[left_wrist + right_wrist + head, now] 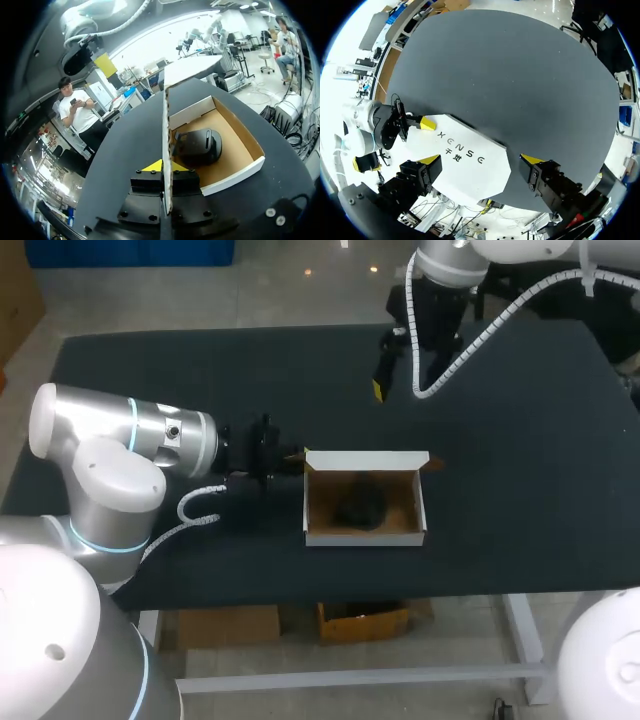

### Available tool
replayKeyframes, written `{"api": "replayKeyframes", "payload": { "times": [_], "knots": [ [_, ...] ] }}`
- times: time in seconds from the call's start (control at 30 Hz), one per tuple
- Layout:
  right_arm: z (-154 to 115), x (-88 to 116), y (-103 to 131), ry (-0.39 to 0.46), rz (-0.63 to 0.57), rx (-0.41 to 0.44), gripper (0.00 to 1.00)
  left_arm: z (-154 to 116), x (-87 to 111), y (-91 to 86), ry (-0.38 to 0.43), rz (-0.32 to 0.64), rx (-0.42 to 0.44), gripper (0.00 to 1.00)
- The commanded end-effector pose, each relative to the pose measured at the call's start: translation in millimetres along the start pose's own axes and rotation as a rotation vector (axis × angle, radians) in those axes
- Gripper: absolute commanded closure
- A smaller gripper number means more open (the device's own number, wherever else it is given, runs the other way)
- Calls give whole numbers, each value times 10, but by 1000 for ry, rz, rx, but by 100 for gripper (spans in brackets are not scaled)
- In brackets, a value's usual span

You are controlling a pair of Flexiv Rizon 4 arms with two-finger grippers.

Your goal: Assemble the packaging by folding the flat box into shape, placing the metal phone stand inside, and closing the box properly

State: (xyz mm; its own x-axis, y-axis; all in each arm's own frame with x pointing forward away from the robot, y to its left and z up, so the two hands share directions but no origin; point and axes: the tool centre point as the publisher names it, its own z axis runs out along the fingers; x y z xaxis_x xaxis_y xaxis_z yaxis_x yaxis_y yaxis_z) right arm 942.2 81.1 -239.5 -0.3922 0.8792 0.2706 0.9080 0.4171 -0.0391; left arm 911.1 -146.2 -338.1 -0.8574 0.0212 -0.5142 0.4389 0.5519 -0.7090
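**Cardboard box (365, 538) open, closing step in hand**

Left gripper (166, 171) pinches the lid flap (165, 120) upright at the box's left side. The black phone stand (360, 505) sits inside. Right gripper (481, 161) hangs spread wide above the table's (520, 440) far side, holding nothing. Next, by my read: swing that flap over and tuck it down.

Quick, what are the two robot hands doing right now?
Left gripper: shut on the box lid.
Right gripper: open, holding nothing.
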Motion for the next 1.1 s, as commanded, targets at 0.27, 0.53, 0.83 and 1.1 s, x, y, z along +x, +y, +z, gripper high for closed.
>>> {"api": "replayKeyframes", "payload": {
  "times": [0.27,0.53,0.83,1.1],
  "knots": [
    [210,-92,-231,146,496,187,0,45,81,51,-17,23,1,100],
    [234,-73,-336,174,516,151,0,37,105,81,-24,33,2,100],
    [228,-11,-344,142,501,130,0,40,103,80,-29,45,-6,100],
    [369,16,-490,95,604,146,0,40,115,93,-36,60,-10,100]
  ]
}}
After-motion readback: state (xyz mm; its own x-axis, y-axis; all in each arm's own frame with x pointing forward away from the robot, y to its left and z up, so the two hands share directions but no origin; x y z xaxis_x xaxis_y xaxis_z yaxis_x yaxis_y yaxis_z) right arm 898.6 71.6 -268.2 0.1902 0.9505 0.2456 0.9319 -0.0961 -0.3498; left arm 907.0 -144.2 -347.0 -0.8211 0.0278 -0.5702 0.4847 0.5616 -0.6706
